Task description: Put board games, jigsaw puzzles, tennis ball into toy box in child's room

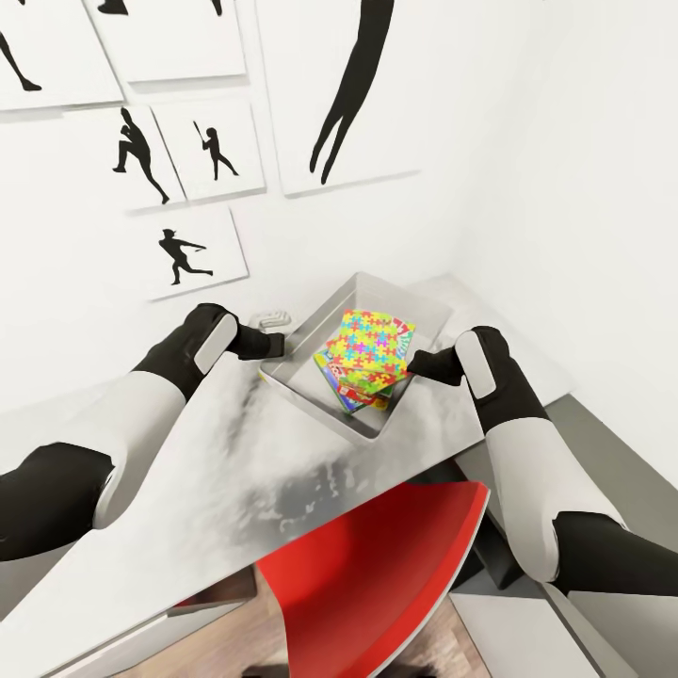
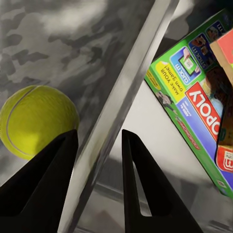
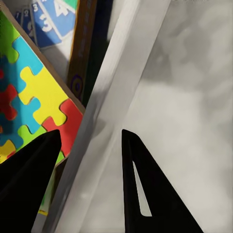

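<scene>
Nearest the head camera, a red chair [image 1: 377,574] tucked under the worktop [image 1: 217,471]. Beyond it, two arms reaching in on either side of the toy box [image 1: 363,428], which sits on the pale grey top near the corner of the white walls, below the black ball-player silhouette pictures [image 1: 193,252].

Left gripper [image 2: 99,145] with jaws apart, straddling the box's translucent rim [image 2: 124,92]: one finger outside, one inside, no clamping visible. Just outside that rim, on the worktop, the tennis ball [image 2: 35,119], right beside the outer finger, partly covered by it. Inside the wall, a green-edged Monopoly board game [image 2: 196,97] lying tilted.

Right gripper [image 3: 90,145] likewise parted across the opposite rim [image 3: 104,111], one finger over the box's inside, the other over the bare worktop. Close by the inner finger, a jigsaw puzzle [image 3: 36,97] of yellow, blue, red and green pieces, leaning on the stack; behind it a blue game cover with numbers [image 3: 51,22].

From the head view, puzzle [image 1: 367,350] on top of the pile, slanted, game boxes beneath.
</scene>
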Controlling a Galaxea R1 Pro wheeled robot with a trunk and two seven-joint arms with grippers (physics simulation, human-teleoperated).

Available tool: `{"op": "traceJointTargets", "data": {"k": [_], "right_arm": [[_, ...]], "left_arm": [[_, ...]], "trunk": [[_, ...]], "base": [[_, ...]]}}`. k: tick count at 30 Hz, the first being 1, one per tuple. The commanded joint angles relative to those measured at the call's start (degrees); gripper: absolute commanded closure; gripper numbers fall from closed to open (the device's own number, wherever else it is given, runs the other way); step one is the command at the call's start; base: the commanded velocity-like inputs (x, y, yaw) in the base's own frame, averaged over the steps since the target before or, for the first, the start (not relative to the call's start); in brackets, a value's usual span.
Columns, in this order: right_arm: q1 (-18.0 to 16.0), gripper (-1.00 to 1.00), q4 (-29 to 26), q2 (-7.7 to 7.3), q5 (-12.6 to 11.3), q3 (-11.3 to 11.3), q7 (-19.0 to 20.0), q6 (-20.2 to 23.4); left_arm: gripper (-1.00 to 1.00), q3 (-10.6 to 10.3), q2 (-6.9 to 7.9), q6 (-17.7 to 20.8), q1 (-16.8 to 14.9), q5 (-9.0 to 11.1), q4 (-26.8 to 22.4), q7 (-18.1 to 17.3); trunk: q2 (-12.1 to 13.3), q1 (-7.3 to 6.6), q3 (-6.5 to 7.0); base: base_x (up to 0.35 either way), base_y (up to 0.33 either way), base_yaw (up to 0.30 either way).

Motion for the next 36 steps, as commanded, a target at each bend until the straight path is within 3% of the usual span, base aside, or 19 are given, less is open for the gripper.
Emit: {"op": "traceJointTargets", "data": {"k": [1,18,36], "right_arm": [[0.0,1.00,0.0,0.09,-1.2,-0.2,-0.5,0.1],[0.0,1.00,0.0,0.09,-1.2,-0.2,-0.5,0.1],[0.0,1.00,0.0,0.09,-1.2,-0.2,-0.5,0.1]], "left_arm": [[1.00,-0.3,0.03,0.1,-0.1,0.0,-0.1,-0.4],[1.00,-0.3,0.01,0.1,-0.1,0.0,-0.1,-0.4],[1.00,-0.3,0.14,0.2,-0.1,0.0,-0.3,-0.4]], "trunk": [[-0.1,0.03,-0.03],[-0.1,0.03,1.40],[-0.1,0.03,1.56]], "base": [[0.000,0.000,0.000],[-0.083,0.000,0.000],[-0.111,0.026,-0.008]]}}
